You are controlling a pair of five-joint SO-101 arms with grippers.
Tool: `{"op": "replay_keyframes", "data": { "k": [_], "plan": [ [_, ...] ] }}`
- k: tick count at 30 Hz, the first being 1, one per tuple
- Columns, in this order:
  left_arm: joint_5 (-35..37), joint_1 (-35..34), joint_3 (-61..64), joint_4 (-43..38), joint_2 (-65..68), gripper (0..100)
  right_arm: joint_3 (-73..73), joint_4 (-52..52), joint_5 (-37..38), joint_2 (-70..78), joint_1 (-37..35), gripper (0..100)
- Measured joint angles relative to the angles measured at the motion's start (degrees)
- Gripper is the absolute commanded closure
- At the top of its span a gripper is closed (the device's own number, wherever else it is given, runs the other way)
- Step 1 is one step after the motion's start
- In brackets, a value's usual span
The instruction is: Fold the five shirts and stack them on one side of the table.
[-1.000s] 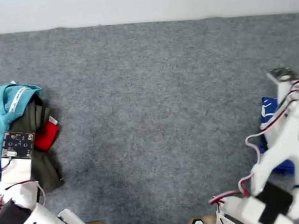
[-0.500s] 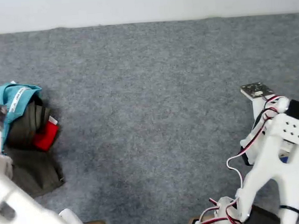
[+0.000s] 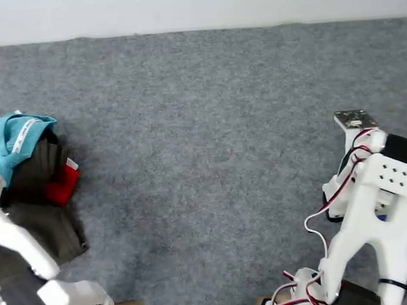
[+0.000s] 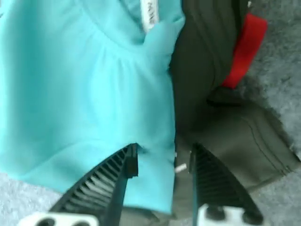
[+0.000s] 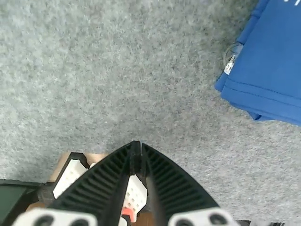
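Observation:
A crumpled pile of shirts lies at the table's left edge: a turquoise shirt (image 3: 17,140) on top, a dark olive shirt (image 3: 45,217) under it, and a red one (image 3: 62,185) poking out between them. My left gripper (image 4: 162,162) hangs open just above the pile, its fingers straddling the turquoise hem where it meets the olive shirt (image 4: 235,136). A folded blue shirt (image 5: 270,66) lies flat on the right side of the table. My right gripper (image 5: 136,147) is shut and empty over bare carpet, apart from the blue shirt.
Grey carpet (image 3: 203,139) covers the table, and its middle is bare. The white left arm (image 3: 19,240) rises at the near left and the right arm (image 3: 379,204) at the near right. The arms' base mounts (image 5: 75,174) sit at the front edge.
The left arm dipped slightly and swung over the pile at the table's left edge. The right arm moved left and now hides the blue shirt in the high view.

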Motion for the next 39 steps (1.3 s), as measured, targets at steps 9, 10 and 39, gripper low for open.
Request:
{"op": "replay_keyframes", "data": {
  "k": [9,10,39],
  "plan": [
    [3.0,0.7,-4.8,-5.5,9.7,84,0.3,0.0,-2.0,0.0,-2.5,99.0],
    [3.8,0.7,-5.1,-6.2,10.0,87,0.3,0.0,-2.0,0.0,-2.8,99.0],
    [6.0,5.9,-8.8,1.0,5.6,81,0.3,0.0,-2.0,0.0,-3.1,99.0]
  ]
}}
